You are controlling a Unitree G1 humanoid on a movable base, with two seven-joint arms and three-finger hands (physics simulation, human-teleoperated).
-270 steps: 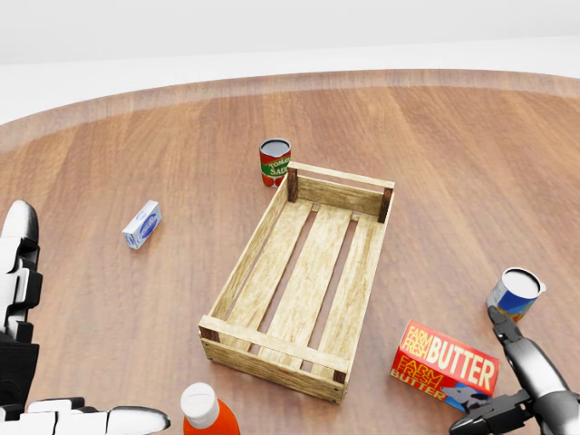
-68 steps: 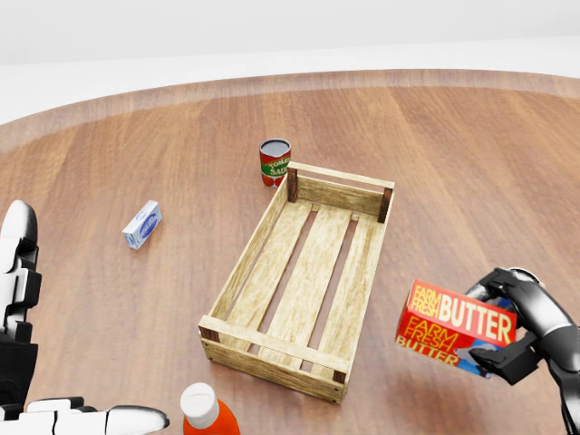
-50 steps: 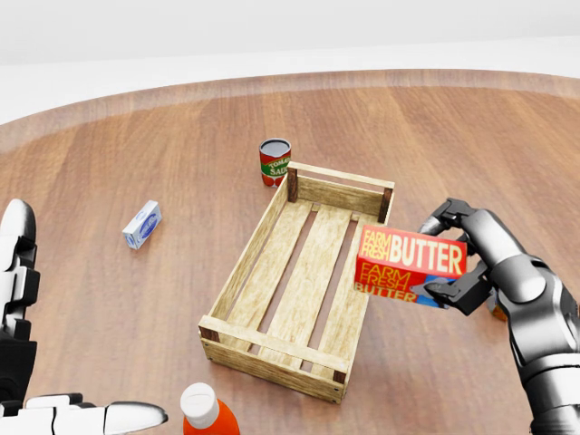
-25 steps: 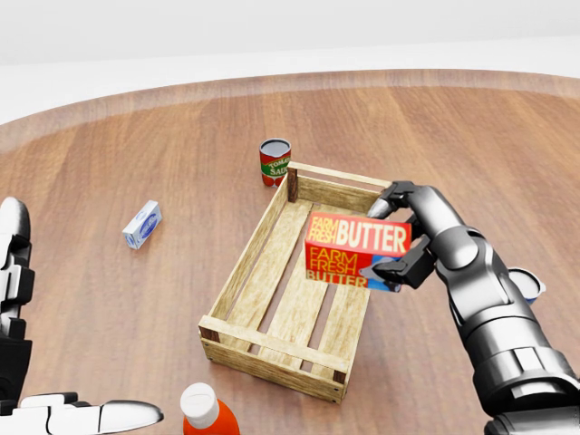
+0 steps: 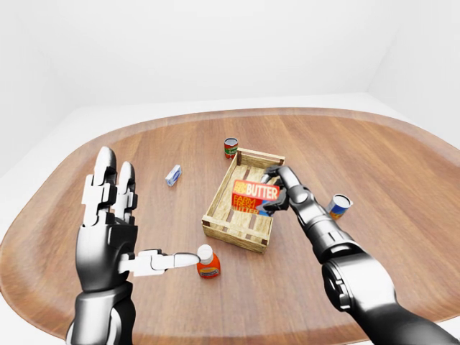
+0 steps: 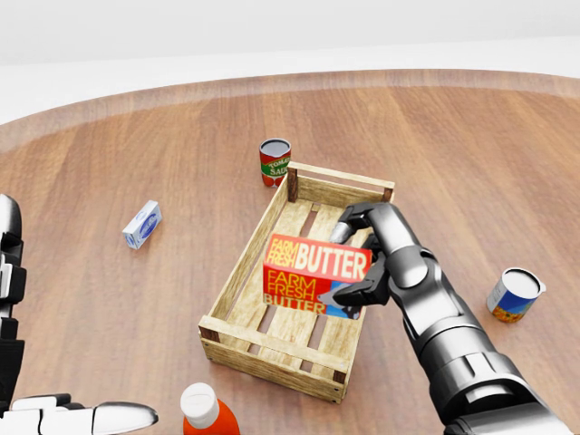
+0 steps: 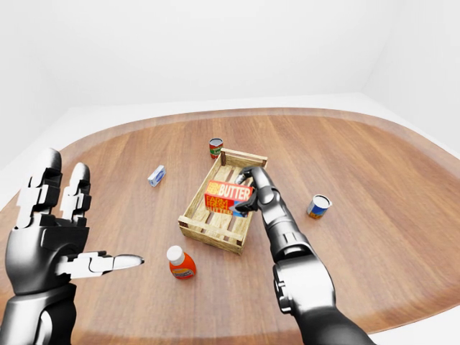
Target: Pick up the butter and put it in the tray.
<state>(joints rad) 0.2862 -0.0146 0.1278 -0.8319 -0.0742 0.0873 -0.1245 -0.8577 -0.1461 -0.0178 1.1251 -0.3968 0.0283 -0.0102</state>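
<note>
The red butter box (image 6: 314, 273), lettered "FARM FRESH BUTTER", hangs over the middle of the wooden slatted tray (image 6: 243, 268), a little above its slats. My right hand (image 6: 354, 265) is shut on the box's right end, the arm reaching in from the bottom right of the head view. My left hand (image 5: 108, 215) is open and empty, raised at the left of the left-eye view, far from the tray. The butter also shows in the right-eye view (image 7: 227, 196).
A tomato can (image 6: 275, 161) stands just above the tray's top left corner. A small blue-white box (image 6: 142, 224) lies to the left. An orange bottle with a white cap (image 6: 204, 410) stands below the tray. A blue can (image 6: 515, 294) stands at the right.
My right hand has lifted the butter off the table at the lower right and carried it left, over the tray's right rail to its middle. The left hand has hardly moved.
</note>
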